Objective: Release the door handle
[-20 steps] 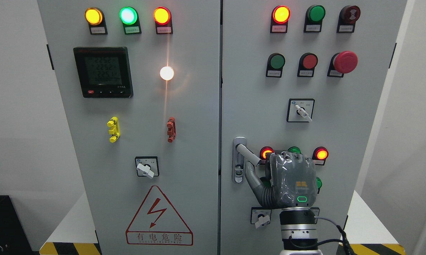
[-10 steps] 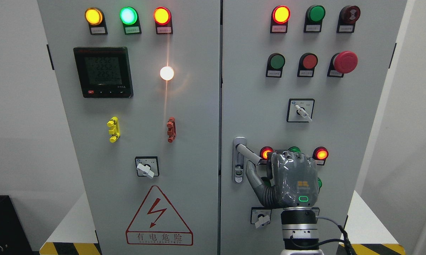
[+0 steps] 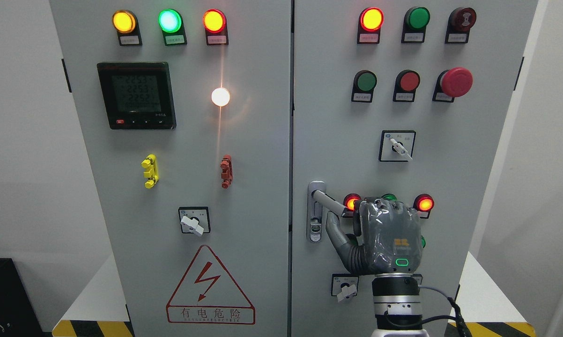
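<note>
The door handle [image 3: 327, 202] is on the right-hand door [image 3: 337, 117] of the grey electrical cabinet, near that door's left edge and a little below mid-height. Its grey lever is swung out from the vertical lock plate [image 3: 315, 220] and points down and to the right, with its free end just beside a lit red indicator lamp [image 3: 351, 202].

The right hand [image 3: 380, 236] stands directly to the right of and slightly below the lever, back of the hand toward the camera, wrist rising from the bottom edge. The fingers [image 3: 384, 206] are curled forward toward the panel at the lever's tip. The thumb [image 3: 335, 234] extends up and to the left beneath the lever, its tip close under the lever's shaft. Whether fingers or thumb actually press on the lever cannot be determined from this view; the hand appears loosely curled about the lever's end, not clamped flat on it.

Behind the hand sit a green lamp [image 3: 388, 198] and a second lit red lamp [image 3: 424, 203]. A small rotary selector switch [image 3: 344, 286] lies below the thumb. The left arm is out of view.
</note>
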Motion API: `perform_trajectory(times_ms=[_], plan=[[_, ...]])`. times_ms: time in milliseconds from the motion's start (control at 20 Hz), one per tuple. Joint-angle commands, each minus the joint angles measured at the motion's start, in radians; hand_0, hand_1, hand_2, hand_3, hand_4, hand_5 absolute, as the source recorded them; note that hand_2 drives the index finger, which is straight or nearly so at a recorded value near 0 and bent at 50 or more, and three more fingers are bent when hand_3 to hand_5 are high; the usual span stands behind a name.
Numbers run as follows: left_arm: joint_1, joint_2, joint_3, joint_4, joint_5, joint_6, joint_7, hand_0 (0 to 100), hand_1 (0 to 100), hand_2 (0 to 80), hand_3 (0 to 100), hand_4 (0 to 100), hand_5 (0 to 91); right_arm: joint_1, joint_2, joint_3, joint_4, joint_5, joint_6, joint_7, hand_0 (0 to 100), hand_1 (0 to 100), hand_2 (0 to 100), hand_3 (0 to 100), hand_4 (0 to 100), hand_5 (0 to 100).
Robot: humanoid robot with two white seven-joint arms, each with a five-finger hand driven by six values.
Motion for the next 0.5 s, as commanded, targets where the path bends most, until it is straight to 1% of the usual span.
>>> perform_trajectory(times_ms=[0,451], plan=[[0.008,0.000,0.000,0.000,0.000,0.001,0.000,12,56,0.0,0,0,0.0,-0.002,-0.001,-0.006,-0.001,-0.001,-0.001,-0.001,52,39,96,100,96,100],[0.009,0.000,0.000,0.000,0.000,0.001,0.000,12,56,0.0,0,0,0.0,-0.008,-0.001,-0.008,-0.001,-0.001,-0.001,-0.002,52,39,96,100,96,100]])
